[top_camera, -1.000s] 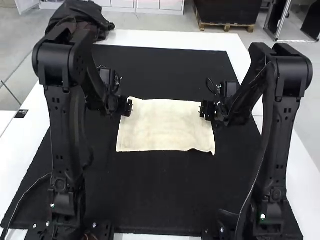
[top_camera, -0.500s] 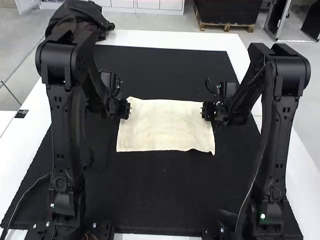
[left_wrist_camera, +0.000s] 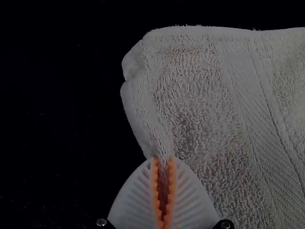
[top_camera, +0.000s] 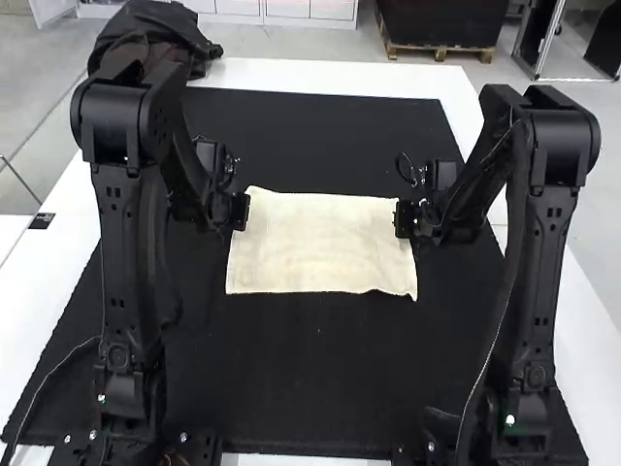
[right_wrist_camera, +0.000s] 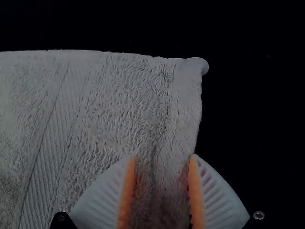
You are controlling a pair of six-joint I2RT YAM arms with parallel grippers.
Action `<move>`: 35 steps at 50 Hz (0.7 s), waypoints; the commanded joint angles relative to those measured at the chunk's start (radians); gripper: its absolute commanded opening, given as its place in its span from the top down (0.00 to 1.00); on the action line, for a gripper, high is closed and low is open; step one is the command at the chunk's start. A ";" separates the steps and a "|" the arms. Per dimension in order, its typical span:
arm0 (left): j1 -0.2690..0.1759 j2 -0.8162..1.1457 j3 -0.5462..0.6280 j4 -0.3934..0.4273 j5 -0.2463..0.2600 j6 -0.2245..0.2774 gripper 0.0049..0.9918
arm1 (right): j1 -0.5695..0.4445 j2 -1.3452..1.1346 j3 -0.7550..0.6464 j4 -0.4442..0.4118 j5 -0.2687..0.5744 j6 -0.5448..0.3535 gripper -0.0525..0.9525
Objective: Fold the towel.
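- A white table point(top_camera: 330, 74) stands under everything, with a black mat point(top_camera: 310, 379) over most of it.
- The left arm and the right arm reach forward over the mat, one at either side of the towel point(top_camera: 320, 243).
- The towel, pale cream, lies spread on the middle of the mat, broader from left to right than front to back, with a small ripple in its near edge towards the right.
- A dark, crumpled bundle point(top_camera: 194, 49) sits at the table's far left corner.
- The left gripper point(top_camera: 242, 210) is at the towel's left edge, close to the far corner; its fingers are drawn nearly together, pinching a bit of that edge between orange pads point(left_wrist_camera: 155, 191).
- The right gripper point(top_camera: 401, 217) is at the right edge, towards the far corner; its fingers stand well parted, the towel's edge strip between them, not clamped.
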 commanded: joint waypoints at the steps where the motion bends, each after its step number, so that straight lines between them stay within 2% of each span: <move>1: -0.003 0.027 -0.013 0.012 0.011 0.003 0.98 | 0.036 0.029 -0.013 0.007 -0.013 -0.019 0.63; 5: -0.002 0.027 -0.014 0.015 0.014 0.001 0.98 | 0.031 0.030 -0.014 0.022 -0.011 -0.016 0.63; 6: -0.002 0.027 -0.014 0.015 0.014 0.001 0.98 | 0.031 0.032 -0.013 0.022 -0.011 0.003 0.70; 7: -0.002 0.027 -0.014 0.015 0.017 0.001 0.98 | 0.030 0.032 -0.010 0.022 -0.014 0.014 0.82; 8: -0.003 0.027 -0.013 0.015 0.019 0.001 0.98 | 0.030 0.036 -0.010 0.022 -0.013 0.011 0.88; 11: -0.002 0.027 -0.014 0.017 0.021 0.001 0.98 | 0.030 0.045 -0.005 0.022 -0.019 0.009 0.97; 35: 0.000 -0.011 -0.013 0.051 0.034 -0.022 0.98 | -0.003 -0.017 -0.031 0.056 -0.010 0.015 0.97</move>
